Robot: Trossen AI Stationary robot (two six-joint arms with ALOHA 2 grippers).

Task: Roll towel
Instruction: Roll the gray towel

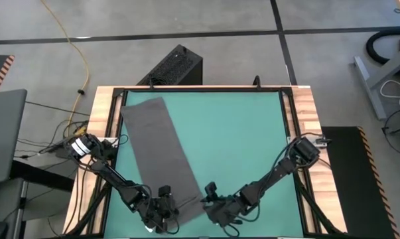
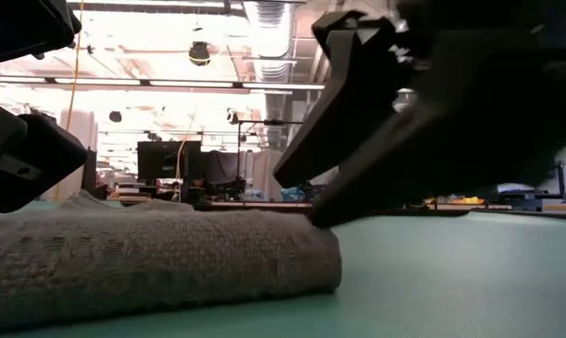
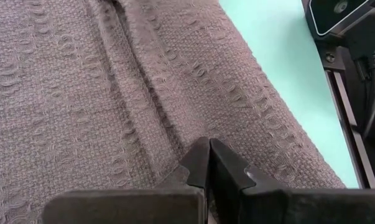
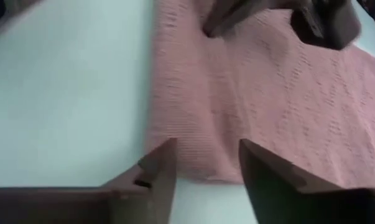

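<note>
1. Lying as a long folded strip on the green table (image 1: 239, 133), the towel (image 1: 158, 149) runs at a slant from the table's far left part down to its near edge, where both arms meet it. It's plain dark grey, and I can't spot the tag from here.

2. At that near end the towel is already thicker. The low view shows a rounded, bulging edge (image 2: 301, 258), so my read is the roll has only just been started and nearly the whole strip is still flat.

3. Left gripper (image 3: 209, 163) sits right over the towel's near end, fingers closed on a thin pinch of the cloth. Guessing it's there as a pincher so the cloth doesn't slide, not as a blunt pusher.

4. Right gripper (image 4: 207, 163) is at the towel's near right corner, fingers spread, with the cloth's edge sitting in the gap between them. It isn't clamping anything as far as I can tell. Looks like a release or a re-grip spot so it can catch the fold again.

5. Both grippers crowd the same end of the towel because that's where a roll has to begin, one on each side to keep it even.

6. Risk I'd watch: the strip lies slanted, so the roll could go cone-shaped.
</note>
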